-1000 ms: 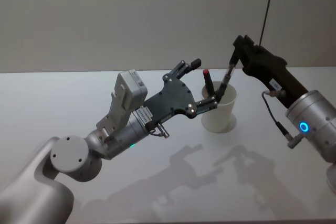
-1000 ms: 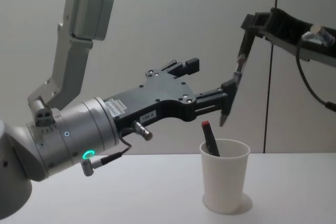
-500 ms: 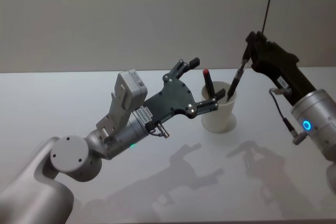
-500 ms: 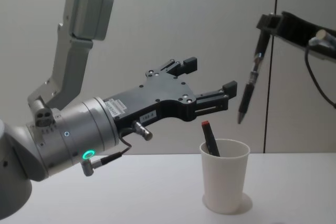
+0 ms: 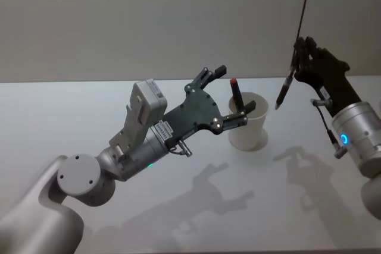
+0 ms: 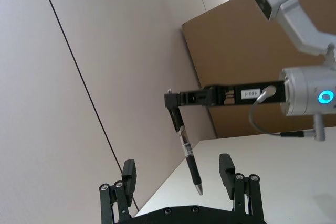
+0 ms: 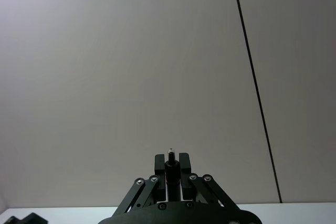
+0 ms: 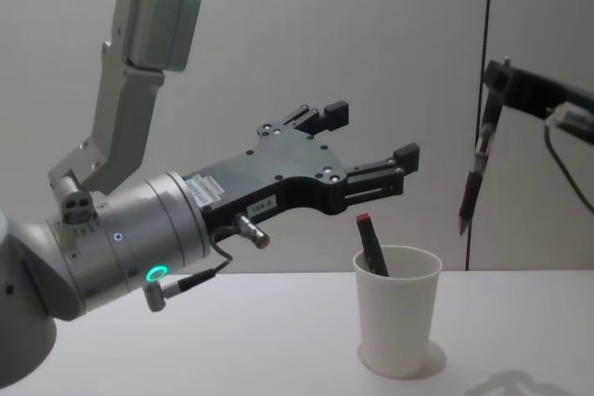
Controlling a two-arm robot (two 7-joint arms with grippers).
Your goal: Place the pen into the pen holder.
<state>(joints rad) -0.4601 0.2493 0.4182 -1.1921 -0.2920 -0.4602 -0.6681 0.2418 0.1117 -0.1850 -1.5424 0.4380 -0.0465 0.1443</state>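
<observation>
White worktop [image 5: 71, 105] runs wide and glossy under both arms, its far edge meeting a plain grey wall [image 5: 149, 22] with one thin dark seam [image 8: 489, 62] running down it. From the left wrist view a brown panel [image 6: 273, 51] stands farther back in the room.

Most of the open surface lies on the left and toward the near edge; the cup [image 8: 399, 308] stands alone, right of centre, with bare worktop all around its base.

Largest in sight is the left arm, reaching up and forward; its end effector [image 8: 371, 150] hangs above and just left of the cup, fingers spread wide and gripping nothing.

The right end effector [image 5: 300, 49] is up high on the right, pinched shut on the top of a dark pen [image 8: 473, 183]. That pen hangs nearly upright, tip down, in the air to the right of the cup and well above the worktop, touching nothing else.

Inside the cup a red-capped pen [image 8: 369, 243] leans against the left wall, cap poking above the rim.
</observation>
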